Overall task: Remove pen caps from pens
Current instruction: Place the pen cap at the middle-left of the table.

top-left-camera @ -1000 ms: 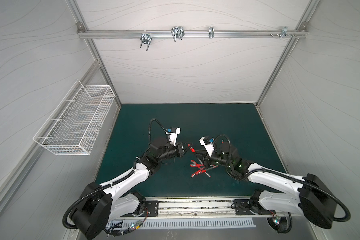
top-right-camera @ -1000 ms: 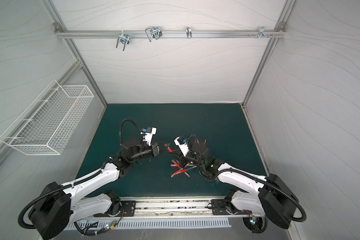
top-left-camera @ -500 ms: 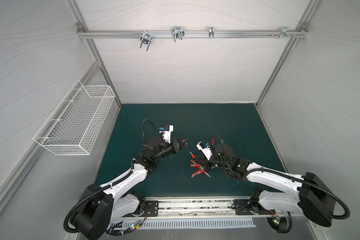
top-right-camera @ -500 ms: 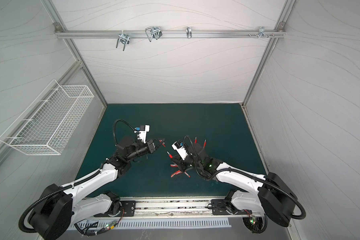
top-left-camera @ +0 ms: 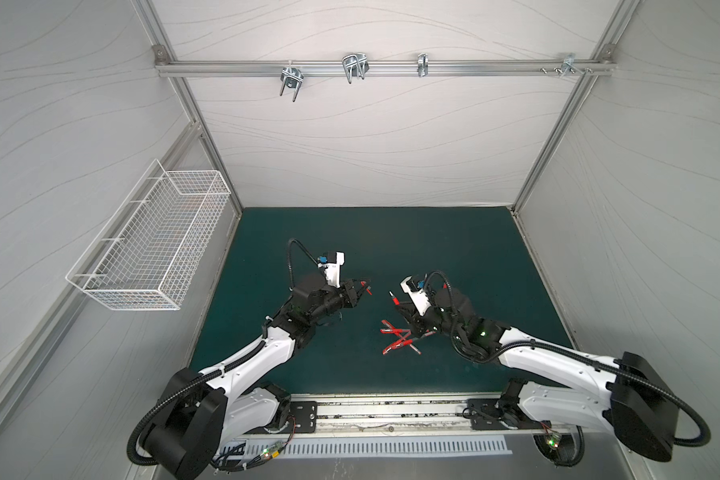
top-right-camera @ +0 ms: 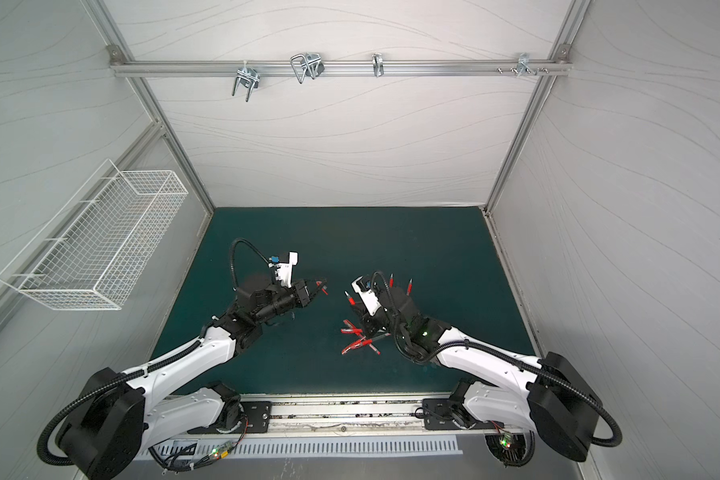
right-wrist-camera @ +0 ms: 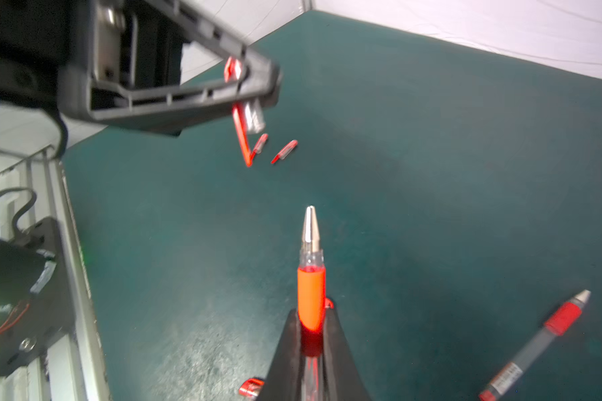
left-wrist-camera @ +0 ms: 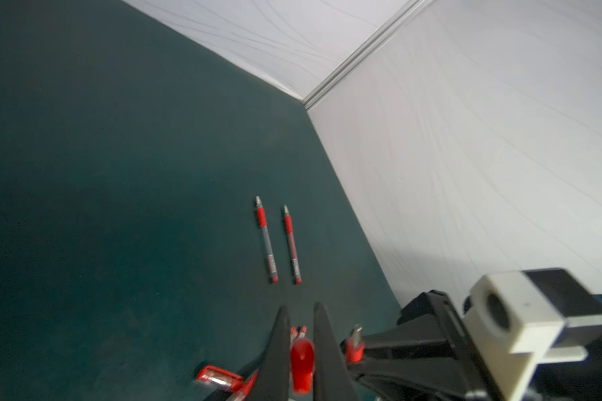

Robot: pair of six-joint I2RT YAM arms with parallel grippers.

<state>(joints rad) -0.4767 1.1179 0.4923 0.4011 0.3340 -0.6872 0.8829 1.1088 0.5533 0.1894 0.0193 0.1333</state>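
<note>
My left gripper (left-wrist-camera: 301,307) is shut on a short red pen cap (left-wrist-camera: 302,361), held above the green mat; it also shows in both top views (top-left-camera: 364,286) (top-right-camera: 321,286). My right gripper (right-wrist-camera: 311,310) is shut on a pen (right-wrist-camera: 311,274) whose bare silver tip points toward the left gripper (right-wrist-camera: 258,80). A gap separates the two grippers, and the right gripper (top-left-camera: 398,305) sits above a pile of pens (top-left-camera: 398,338). Two uncapped pens (left-wrist-camera: 266,239) (left-wrist-camera: 291,244) lie side by side on the mat. Two loose caps (right-wrist-camera: 259,143) (right-wrist-camera: 285,151) lie beyond the left gripper.
The two uncapped pens lie on the mat beside the right gripper. A white wire basket (top-left-camera: 154,245) hangs on the left wall. The metal rail (top-left-camera: 391,411) carrying both arm bases runs along the mat's front edge. White walls enclose the mat.
The two grippers were close together a second ago and have drawn apart. The cap went with the left gripper and the pen stayed in the right.
</note>
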